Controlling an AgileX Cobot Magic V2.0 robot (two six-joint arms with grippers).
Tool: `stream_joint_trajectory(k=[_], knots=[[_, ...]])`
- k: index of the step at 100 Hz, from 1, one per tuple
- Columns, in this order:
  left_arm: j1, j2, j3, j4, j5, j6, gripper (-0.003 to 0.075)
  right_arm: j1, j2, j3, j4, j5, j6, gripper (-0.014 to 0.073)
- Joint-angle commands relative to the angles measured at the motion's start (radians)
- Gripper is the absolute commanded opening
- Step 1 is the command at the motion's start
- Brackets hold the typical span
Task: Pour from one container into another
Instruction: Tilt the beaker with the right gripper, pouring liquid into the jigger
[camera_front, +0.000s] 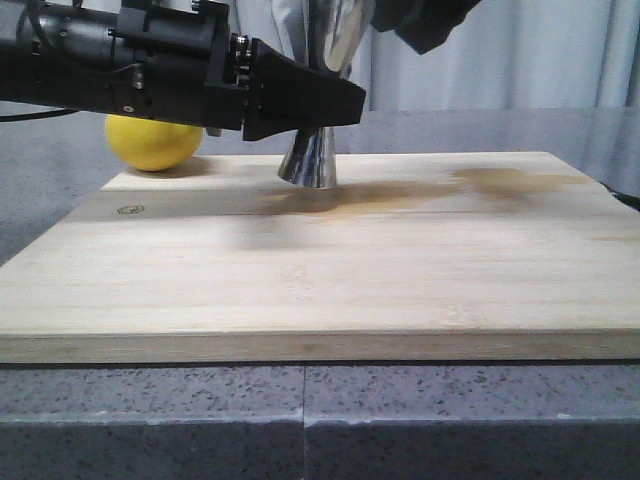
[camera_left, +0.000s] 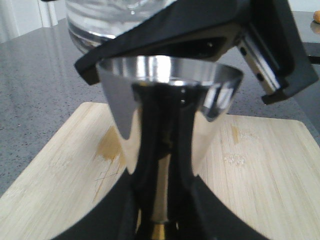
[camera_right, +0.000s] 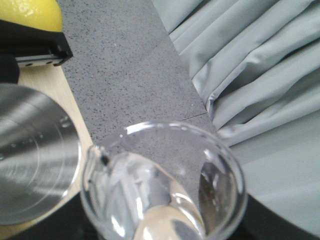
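The steel jigger (camera_front: 309, 163) is held slightly tilted just above the wooden board (camera_front: 400, 280), near its back edge. My left gripper (camera_front: 335, 100) is shut on its narrow waist, and in the left wrist view the black fingers (camera_left: 125, 220) flank the gold band below the upper cone (camera_left: 165, 95). The clear glass beaker (camera_right: 165, 185) is held tilted in my right gripper (camera_front: 425, 25), just above the jigger. Its pouring lip sits right beside the jigger's open mouth (camera_right: 30, 170). From the left wrist, the beaker's base (camera_left: 100, 22) shows above the cone's rim. In the front view the beaker is hidden.
A yellow lemon (camera_front: 155, 140) lies behind the board's back left corner, under my left arm. Brown stains (camera_front: 500, 182) mark the board's far side. Grey speckled counter (camera_right: 125, 75) surrounds the board, with a grey curtain (camera_right: 260, 75) behind it.
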Motion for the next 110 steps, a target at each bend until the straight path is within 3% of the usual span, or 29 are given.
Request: stream_joint_trajectory(k=[1, 110], knots=[[-0.009, -0.049, -0.027, -0.082, 0.106, 0.0, 0.0062, 0.002, -0.031, -0.038, -0.037, -0.055, -0.004, 0.0247], [-0.009, -0.049, -0.027, -0.082, 0.106, 0.0, 0.0062, 0.002, -0.031, -0.038, -0.241, -0.122, -0.004, 0.0247]])
